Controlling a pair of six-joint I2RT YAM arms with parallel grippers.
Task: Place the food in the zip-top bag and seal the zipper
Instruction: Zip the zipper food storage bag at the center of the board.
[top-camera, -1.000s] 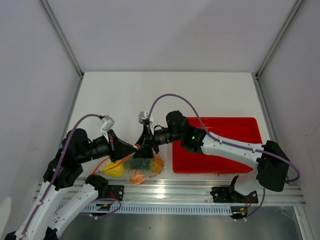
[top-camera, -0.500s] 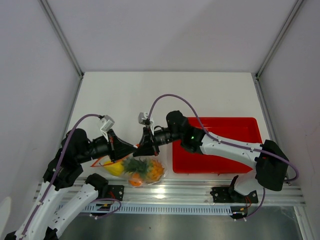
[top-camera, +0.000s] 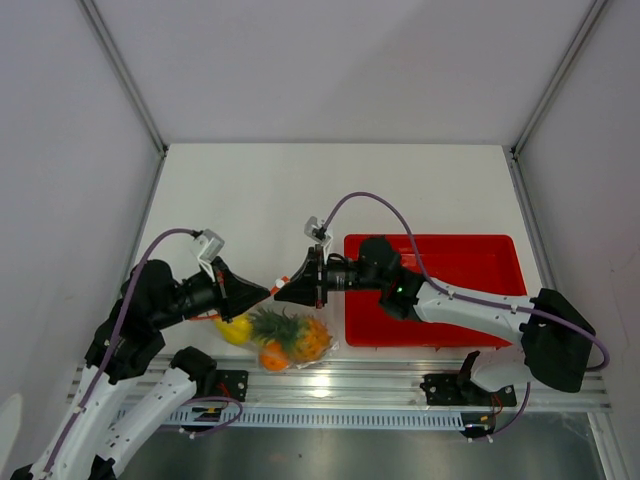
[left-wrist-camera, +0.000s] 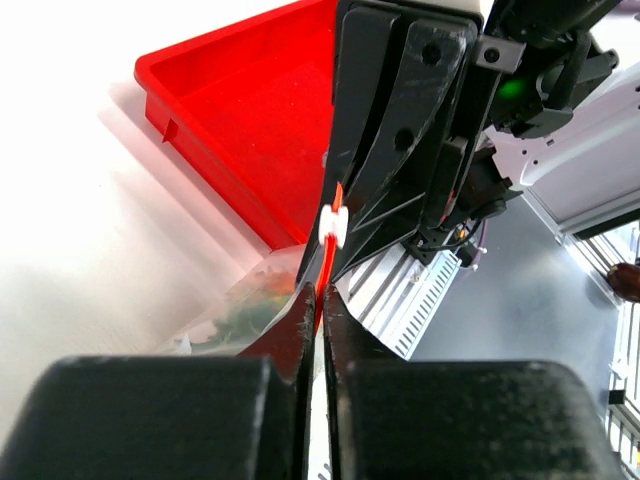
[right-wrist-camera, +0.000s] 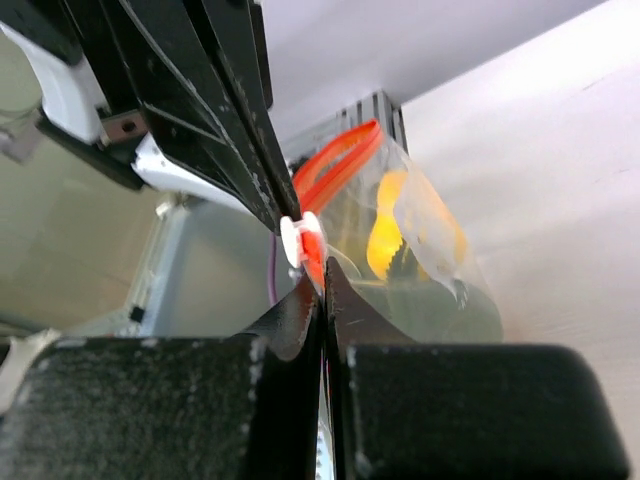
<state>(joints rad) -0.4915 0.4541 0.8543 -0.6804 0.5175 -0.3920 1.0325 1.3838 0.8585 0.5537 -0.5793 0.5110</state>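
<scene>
Now your right end effector (top-camera: 287, 290) has drawn rightward off the left end effector (top-camera: 260, 293), both pinched tight on the zipper (top-camera: 279, 282), so sealing looks underway, not finished. The zip-top bag (top-camera: 300, 345) lies just beneath them at the near edge of the counter (top-camera: 300, 200), with the food (top-camera: 283, 330) inside.

Orange-red zipper (left-wrist-camera: 327, 255) with white slider (left-wrist-camera: 333, 222) is shown atop the clear zip-top bag (top-camera: 320, 345); within the bag, yellow lemon (top-camera: 234, 330), orange ball (top-camera: 273, 356) and green-crowned orange-brown pineapple (top-camera: 292, 333) are seen. Beside the bag: red tray (top-camera: 470, 270), white counter (top-camera: 300, 190).
</scene>
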